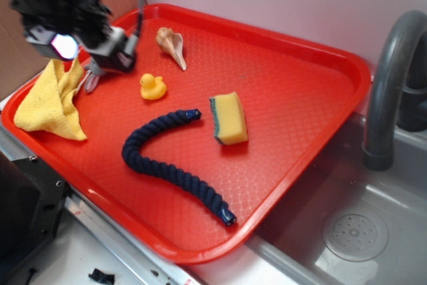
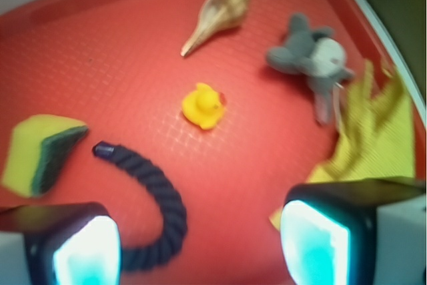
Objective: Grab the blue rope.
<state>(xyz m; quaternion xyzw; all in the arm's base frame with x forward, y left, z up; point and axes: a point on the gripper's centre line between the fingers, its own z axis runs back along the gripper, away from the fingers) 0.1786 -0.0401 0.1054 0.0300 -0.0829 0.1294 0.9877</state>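
On pebbled red tray [image 1: 293, 98]: curved, twisted blue rope [image 1: 167, 161]; claw [image 2: 200, 245] released, empty.

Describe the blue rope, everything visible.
The rope is thick, dark navy, twisted strands that look like cotton, with a small shiny blue cap on each end. It lies flat on the red tray, bent into a hook: one end points toward the sponge and stops just short of it, the curve swings left, and the long leg runs toward the tray's front edge. Nothing touches it but the tray. The claw hangs open away from it, holding nothing; the wrist view shows only the rope's upper end and bend.
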